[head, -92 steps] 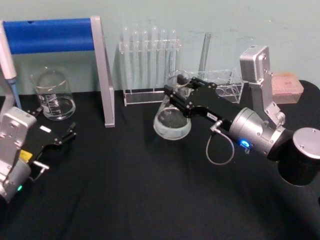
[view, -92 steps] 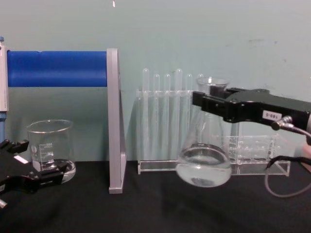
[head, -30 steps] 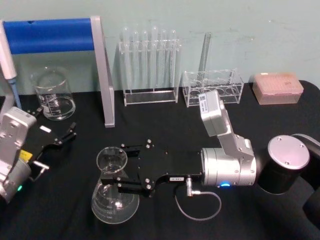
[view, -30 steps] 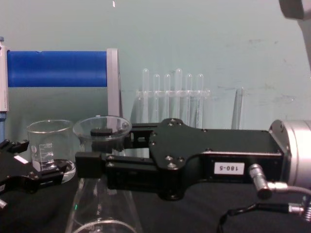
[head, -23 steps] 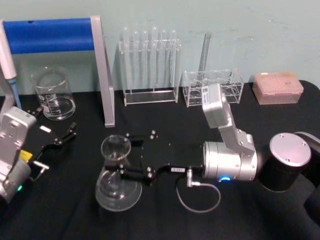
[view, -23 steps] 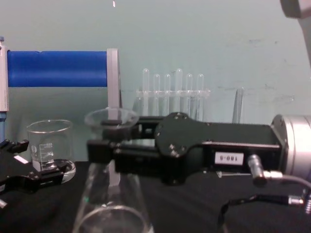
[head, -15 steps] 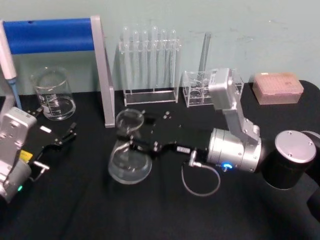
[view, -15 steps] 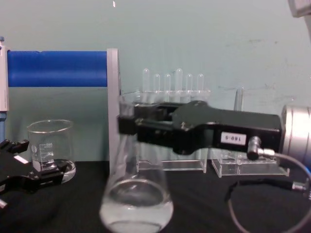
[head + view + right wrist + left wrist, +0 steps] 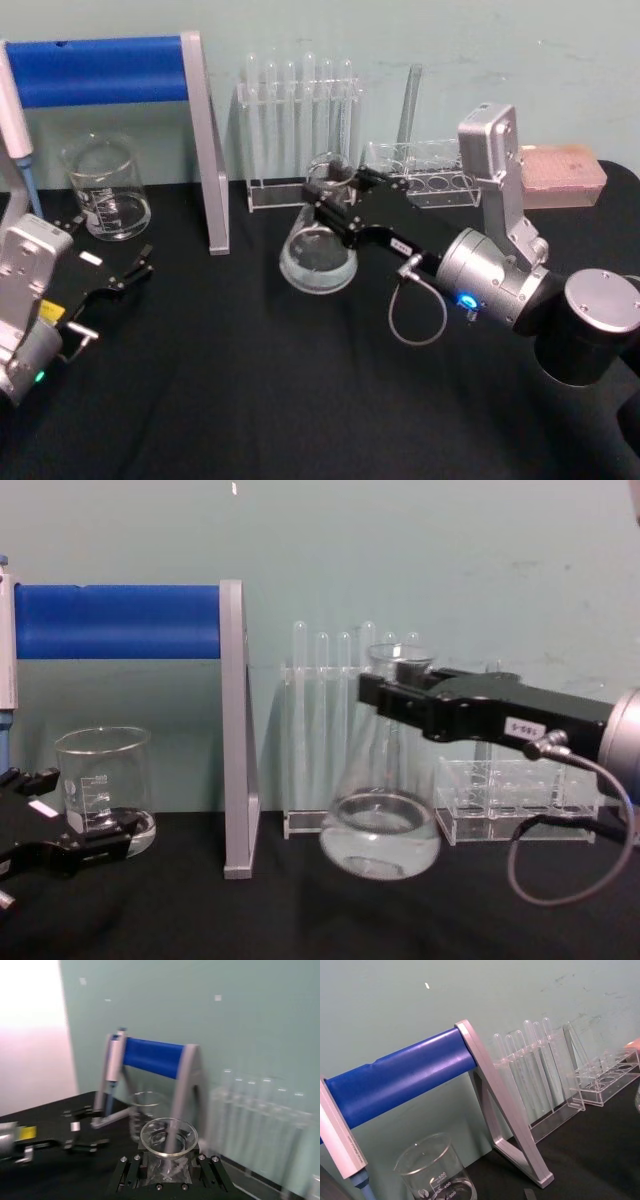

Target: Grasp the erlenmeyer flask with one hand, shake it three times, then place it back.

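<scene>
While my left gripper [image 9: 128, 272] lies parked with fingers spread, my right gripper [image 9: 378, 694] is clamped on the neck of the erlenmeyer flask [image 9: 380, 832]. Its base hangs tilted below my fingers and holds a little clear liquid. Half a second ago it was nearer me. The test tubes [image 9: 345, 715] stand just beyond.

The right tool [image 9: 372, 692] covers the neck of the erlenmeyer flask [image 9: 380, 840], the test tubes [image 9: 322, 720] behind the flask are partly hidden by it, and the left tool [image 9: 75, 815], far left of the flask, is cut off by the chest view's edge.
</scene>
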You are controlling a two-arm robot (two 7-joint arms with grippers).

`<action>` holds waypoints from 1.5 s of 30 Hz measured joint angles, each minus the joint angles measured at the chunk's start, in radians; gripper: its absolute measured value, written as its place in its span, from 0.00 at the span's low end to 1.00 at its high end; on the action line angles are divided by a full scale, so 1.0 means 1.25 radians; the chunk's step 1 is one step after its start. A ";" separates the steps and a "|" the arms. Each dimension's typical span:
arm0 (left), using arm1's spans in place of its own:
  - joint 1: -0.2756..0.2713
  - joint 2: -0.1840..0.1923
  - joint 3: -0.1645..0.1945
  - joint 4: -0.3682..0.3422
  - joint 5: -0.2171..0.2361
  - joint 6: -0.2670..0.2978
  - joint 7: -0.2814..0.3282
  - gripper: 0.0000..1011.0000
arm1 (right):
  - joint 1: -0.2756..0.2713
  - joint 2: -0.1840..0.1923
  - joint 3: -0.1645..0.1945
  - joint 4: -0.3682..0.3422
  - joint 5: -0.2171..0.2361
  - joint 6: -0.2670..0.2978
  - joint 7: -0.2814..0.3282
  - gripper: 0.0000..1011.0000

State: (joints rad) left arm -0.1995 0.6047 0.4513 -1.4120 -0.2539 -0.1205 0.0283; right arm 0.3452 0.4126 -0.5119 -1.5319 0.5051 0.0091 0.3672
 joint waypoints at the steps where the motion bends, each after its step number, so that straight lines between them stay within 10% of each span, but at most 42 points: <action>1: 0.000 0.000 0.000 0.000 0.000 0.000 0.000 0.99 | -0.002 -0.002 0.004 0.000 -0.004 0.000 -0.008 0.45; 20: 0.000 0.000 0.000 0.000 0.000 0.000 0.000 0.99 | -0.033 -0.051 0.068 0.001 -0.064 0.020 -0.123 0.45; 45: 0.000 0.000 0.000 0.000 0.000 0.000 0.000 0.99 | -0.007 -0.010 -0.006 -0.020 -0.026 0.019 0.170 0.45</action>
State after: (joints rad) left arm -0.1995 0.6047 0.4514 -1.4119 -0.2539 -0.1205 0.0283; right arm 0.3368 0.4006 -0.5197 -1.5574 0.4730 0.0326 0.5793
